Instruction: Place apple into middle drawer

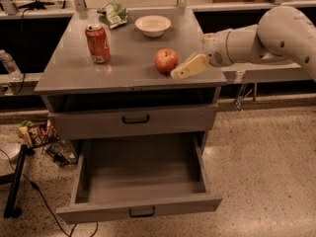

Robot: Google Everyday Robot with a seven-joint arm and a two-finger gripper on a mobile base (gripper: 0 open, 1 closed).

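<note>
One apple rests on the worktop near its front edge, just beside the hand, and we cannot tell if this is open or closed; we should grip the fruit around its widest part, firmly, before we lower it into the pulled-out middle drawer.

Apple on the tabletop, tool just right of it, soda can left, middle drawer below.
</note>
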